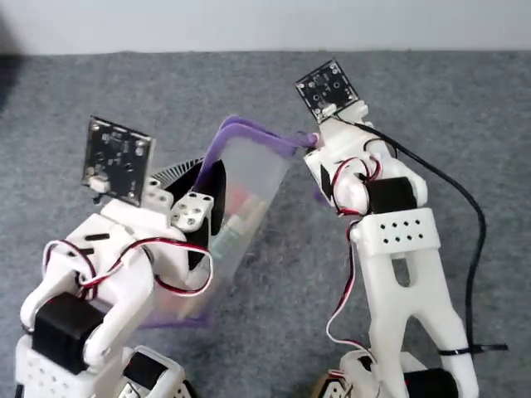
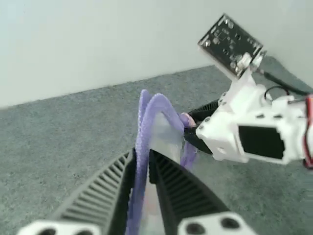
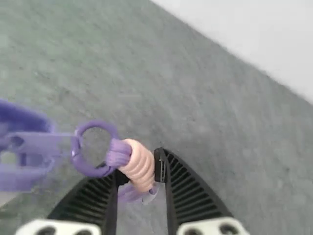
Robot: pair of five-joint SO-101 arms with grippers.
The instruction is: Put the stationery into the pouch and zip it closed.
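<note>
A: Status of the pouch [image 1: 249, 178]?

B: It is seen near the centre of the high view, stood upright with its purple zip edge on top, over the grey table [image 1: 99, 91]. The zip edge runs from about 11 o'clock to 2 o'clock. Whether the bottom edge is touching the table cannot be told.

A: Stationery [image 1: 236, 211]?

B: It is seen through the clear wall, inside the pouch, as red and green items. Individual pieces cannot be made out.

A: Left hand [image 2: 142, 157]?

B: It is clamped on the pouch. The purple zip edge is pinched between both black fingers [image 2: 115, 171] at the pouch's 11 o'clock end. The arm is based at 7 o'clock in the high view.

A: Right hand [image 3: 139, 169]?

B: It is closed on the zip pull [image 3: 138, 166]. A peach bead on a purple cord is squeezed between the fingers. A purple ring [image 3: 93, 147] links the cord to the slider [image 3: 29, 147] just beside it. In the high view this hand [image 1: 319, 157] is placed at the pouch's 2 o'clock corner, and the arm is based at 5 o'clock.

A: Zip shut?

B: That cannot be told. The slider is seen at the 2 o'clock end of the zip edge.
</note>
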